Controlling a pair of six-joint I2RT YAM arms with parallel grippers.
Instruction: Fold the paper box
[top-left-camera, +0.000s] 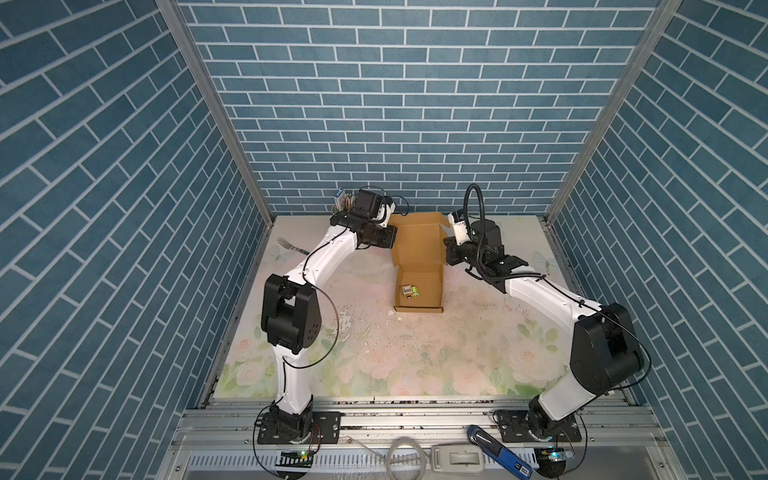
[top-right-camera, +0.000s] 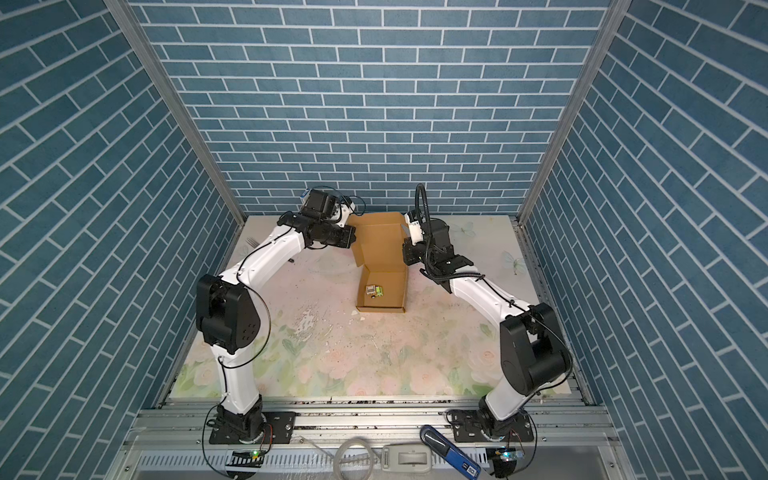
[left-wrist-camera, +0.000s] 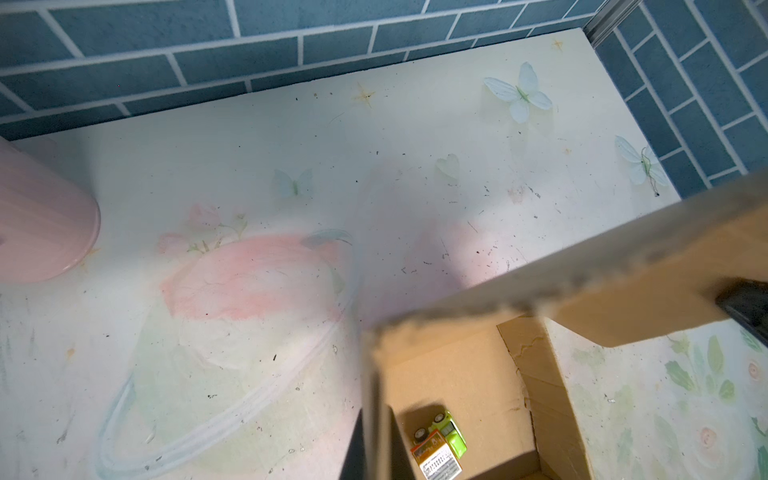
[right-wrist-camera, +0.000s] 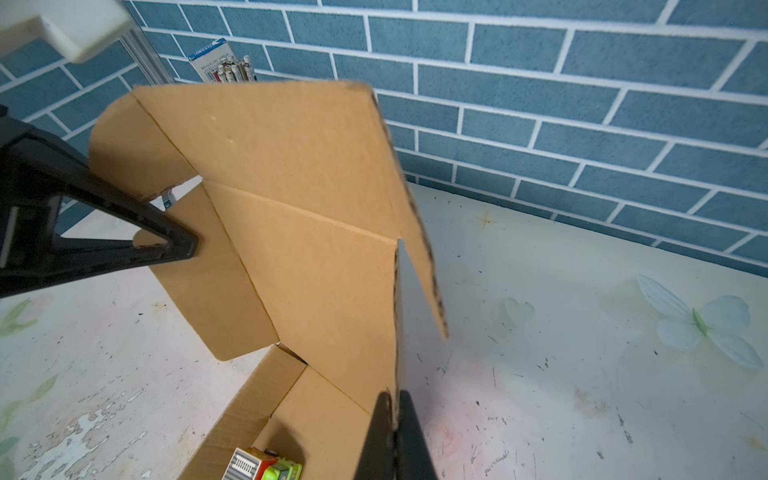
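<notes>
Fork (top-left-camera: 292, 246) left of the paper box (top-left-camera: 417, 245) escapes both wrist views

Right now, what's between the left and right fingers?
The paper box, its lid raised: left fingers pinch one flap, right fingers the opposite edge, seen in the right wrist view.

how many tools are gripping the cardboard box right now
2. The left tool is clamped on the side flap of the raised lid of the box. The right tool is clamped on the lid's opposite edge, near the fold. Both are in plain view, none hidden.
</notes>
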